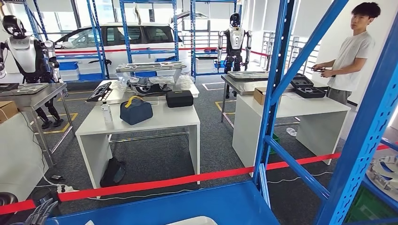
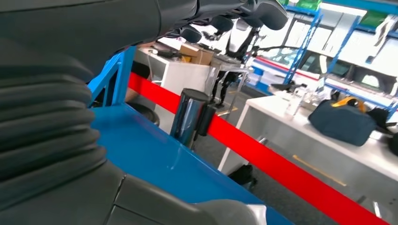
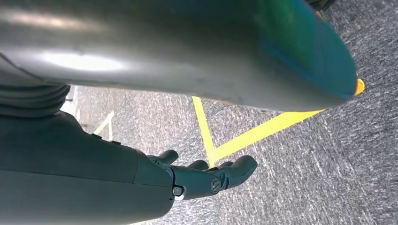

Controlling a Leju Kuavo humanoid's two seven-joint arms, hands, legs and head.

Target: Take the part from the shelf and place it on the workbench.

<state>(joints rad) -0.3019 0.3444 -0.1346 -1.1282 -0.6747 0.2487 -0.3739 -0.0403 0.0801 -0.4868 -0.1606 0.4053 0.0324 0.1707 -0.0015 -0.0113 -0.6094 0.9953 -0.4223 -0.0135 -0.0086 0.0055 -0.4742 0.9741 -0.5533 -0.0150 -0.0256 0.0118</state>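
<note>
Task status: judged not yet started; no part is in either hand. The left hand (image 1: 41, 212) sits at the near left with fingers spread, released. The right hand (image 3: 206, 177) hangs over grey floor, fingers loosely extended, holding nothing. A probable silver part (image 1: 386, 171) lies on the blue shelf (image 1: 371, 136) at right, well apart from both hands.

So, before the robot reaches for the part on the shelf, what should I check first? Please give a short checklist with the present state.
1. Left hand free: ok, fingers apart, holds nothing.
2. Right hand free: ok, hangs over the grey floor, holds nothing.
3. Part in sight: ok, a silver part lies in the blue shelf at far right, cut by the picture edge.
4. Hand close to the silver part: not ok.
5. Person clear of the reach: ok, stands beyond the red tape.
</note>
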